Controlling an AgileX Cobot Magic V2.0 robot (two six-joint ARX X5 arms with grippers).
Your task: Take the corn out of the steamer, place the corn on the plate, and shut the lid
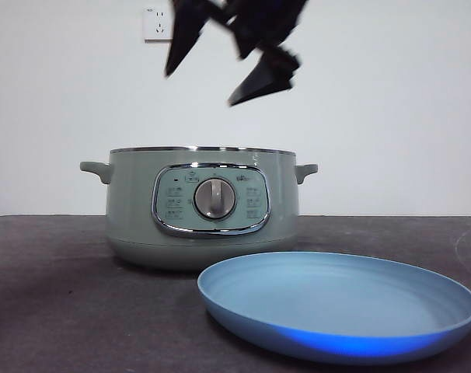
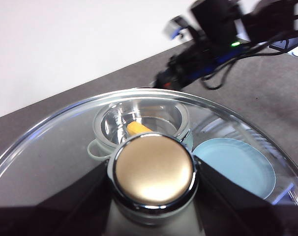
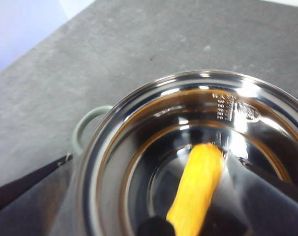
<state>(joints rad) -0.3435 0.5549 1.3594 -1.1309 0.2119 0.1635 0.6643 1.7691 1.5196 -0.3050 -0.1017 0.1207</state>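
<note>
The steamer [image 1: 202,208] sits uncovered on the dark table [image 1: 49,295], dial facing me, and the plate [image 1: 338,305] lies bare just in front of it toward four o'clock, close to the pot but not touching as far as I can see. High above the pot, at about twelve o'clock from its rim, the right pincer [image 1: 220,66] hangs with its two black jaws spread wide and nothing between them. Its wrist camera looks at a slant into the shiny bowl, where the corn [image 3: 197,189] lies on the bottom, one end toward the middle of the bowl. The left pincer [image 2: 154,196] is up off the table, out of my level view, clamped on the knob of the lid [image 2: 55,147], a jaw on either side. Through the glass of the lid its camera shows the open steamer well below, a bit of the yellow cob inside, and the blue plate beside the pot.
</note>
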